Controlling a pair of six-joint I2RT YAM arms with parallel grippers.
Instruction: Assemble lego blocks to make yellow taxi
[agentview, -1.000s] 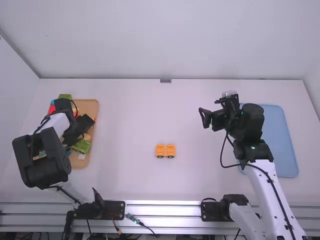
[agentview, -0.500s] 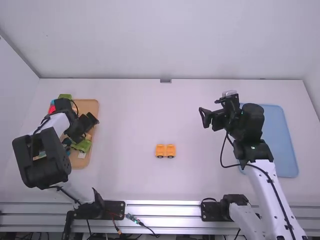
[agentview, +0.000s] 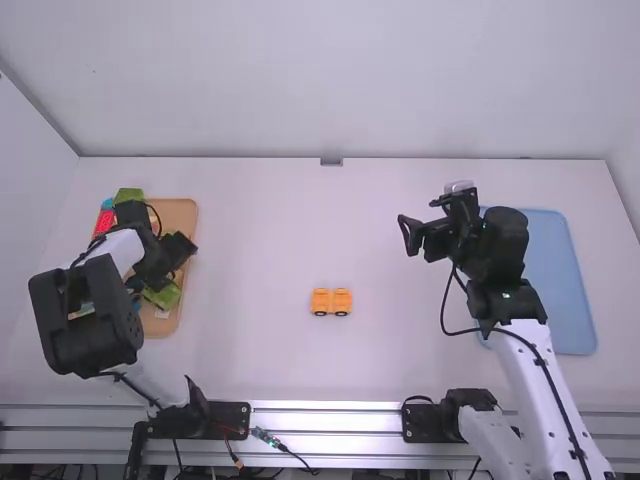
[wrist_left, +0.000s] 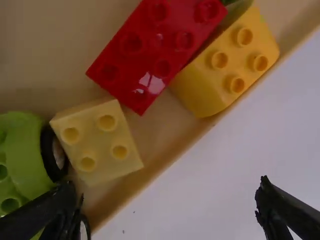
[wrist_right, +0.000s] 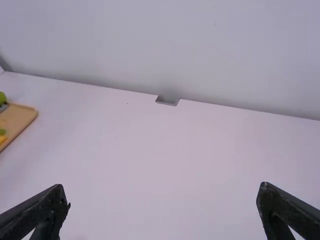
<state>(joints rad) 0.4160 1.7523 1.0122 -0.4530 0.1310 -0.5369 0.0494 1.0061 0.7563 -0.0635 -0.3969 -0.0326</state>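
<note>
Over the wooden tray at the left is my left gripper. In the left wrist view the left gripper is open, nothing between its fingers; a pale yellow block, a rounded yellow block, a red block and a green wheeled piece lie in the tray. The orange-yellow wheeled base stands alone mid-table. My right gripper hangs above the table at right; in the right wrist view the right gripper is open and holds nothing.
A blue tray lies at the right, partly behind the right arm. Green and red blocks sit at the wooden tray's far end. The back wall rises behind the table.
Over the wooden tray, the left gripper has shifted and turned slightly, uncovering more of the red block at the far end. The right arm and the wheeled base have not moved.
</note>
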